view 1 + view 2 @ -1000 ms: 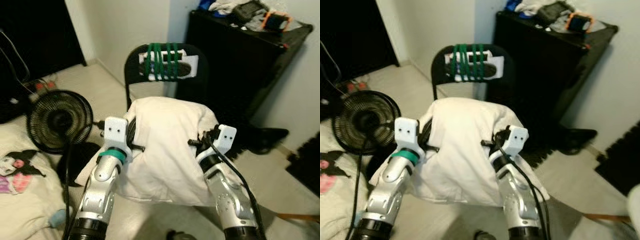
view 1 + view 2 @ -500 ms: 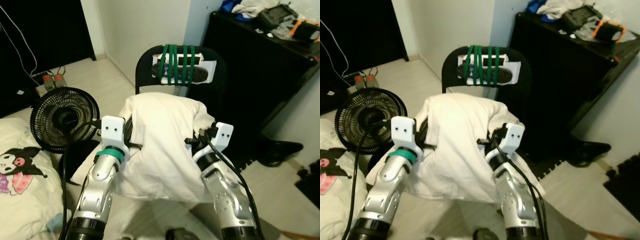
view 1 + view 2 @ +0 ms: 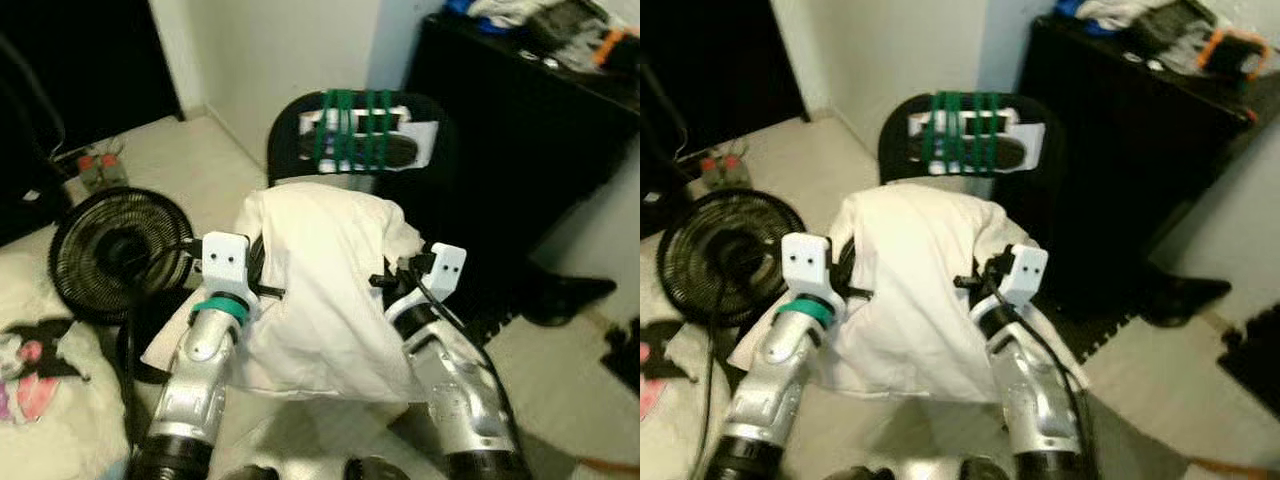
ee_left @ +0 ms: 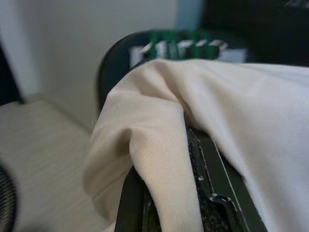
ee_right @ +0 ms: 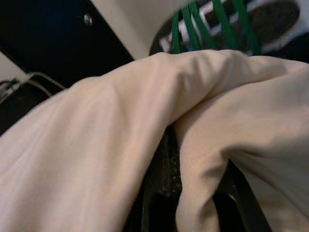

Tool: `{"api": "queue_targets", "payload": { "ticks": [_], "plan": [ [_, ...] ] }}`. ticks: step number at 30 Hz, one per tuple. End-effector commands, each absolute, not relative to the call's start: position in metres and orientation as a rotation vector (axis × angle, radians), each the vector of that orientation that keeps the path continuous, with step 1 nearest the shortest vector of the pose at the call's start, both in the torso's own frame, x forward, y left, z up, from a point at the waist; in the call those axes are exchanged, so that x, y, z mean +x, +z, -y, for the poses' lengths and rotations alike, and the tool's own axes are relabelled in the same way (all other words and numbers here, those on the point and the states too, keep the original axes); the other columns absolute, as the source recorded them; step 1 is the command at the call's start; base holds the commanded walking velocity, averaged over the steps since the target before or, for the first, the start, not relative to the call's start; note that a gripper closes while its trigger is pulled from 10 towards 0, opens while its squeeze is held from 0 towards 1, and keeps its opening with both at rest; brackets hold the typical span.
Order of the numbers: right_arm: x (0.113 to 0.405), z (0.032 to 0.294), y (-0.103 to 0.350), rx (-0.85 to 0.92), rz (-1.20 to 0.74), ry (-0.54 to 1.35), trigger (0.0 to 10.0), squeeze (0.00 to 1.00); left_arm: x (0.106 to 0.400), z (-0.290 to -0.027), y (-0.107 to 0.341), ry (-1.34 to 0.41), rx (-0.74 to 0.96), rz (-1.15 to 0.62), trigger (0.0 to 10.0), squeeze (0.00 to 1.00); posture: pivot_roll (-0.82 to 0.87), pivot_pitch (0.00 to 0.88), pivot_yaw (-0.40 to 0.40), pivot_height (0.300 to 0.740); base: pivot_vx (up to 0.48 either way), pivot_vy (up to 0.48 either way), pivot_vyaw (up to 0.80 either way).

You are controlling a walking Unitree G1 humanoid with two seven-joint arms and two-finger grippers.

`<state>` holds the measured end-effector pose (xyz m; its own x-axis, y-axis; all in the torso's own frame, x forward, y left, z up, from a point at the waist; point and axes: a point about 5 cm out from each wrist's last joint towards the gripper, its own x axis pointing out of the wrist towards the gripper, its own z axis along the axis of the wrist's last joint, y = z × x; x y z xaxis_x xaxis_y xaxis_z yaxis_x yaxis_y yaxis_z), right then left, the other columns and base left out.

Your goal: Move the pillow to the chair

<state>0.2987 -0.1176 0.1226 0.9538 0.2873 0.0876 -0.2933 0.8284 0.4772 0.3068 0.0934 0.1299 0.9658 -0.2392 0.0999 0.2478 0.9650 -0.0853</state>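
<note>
Tools first: your left tool and right tool each pinch a fold of the cream pillow, one on either side of it. You carry the pillow in the air just in front of the black chair; its long axis runs from the chair back down toward you, upper end nearest the green straps. Left of the chair stands a black fan on the floor.

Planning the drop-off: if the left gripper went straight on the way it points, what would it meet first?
Probably the black chair's backrest wrapped in green straps; the left gripper, shut on the white pillow, points toward it, though depth is unclear.
</note>
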Motion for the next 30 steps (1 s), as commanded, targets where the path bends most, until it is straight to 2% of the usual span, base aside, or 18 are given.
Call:
{"api": "queue_targets", "payload": {
  "ticks": [1, 30],
  "plan": [
    [0.2975, 0.0895, 0.1378, 0.543, 0.068, 0.429, 10.0, 0.0, 0.3059, -0.0828, 0.1355, -0.314, -0.088, 0.116, 10.0, 0.0, -0.02, 0.051, 0.076, 0.74, 0.281, 0.0, 0.0],
    [0.2984, 0.0887, 0.1377, 0.547, 0.068, 0.421, 10.0, 0.0, 0.304, -0.0822, 0.1338, -0.328, -0.094, 0.11, 10.0, 0.0, -0.02, 0.053, 0.076, 0.74, 0.269, 0.0, 0.0]
  ]
}}
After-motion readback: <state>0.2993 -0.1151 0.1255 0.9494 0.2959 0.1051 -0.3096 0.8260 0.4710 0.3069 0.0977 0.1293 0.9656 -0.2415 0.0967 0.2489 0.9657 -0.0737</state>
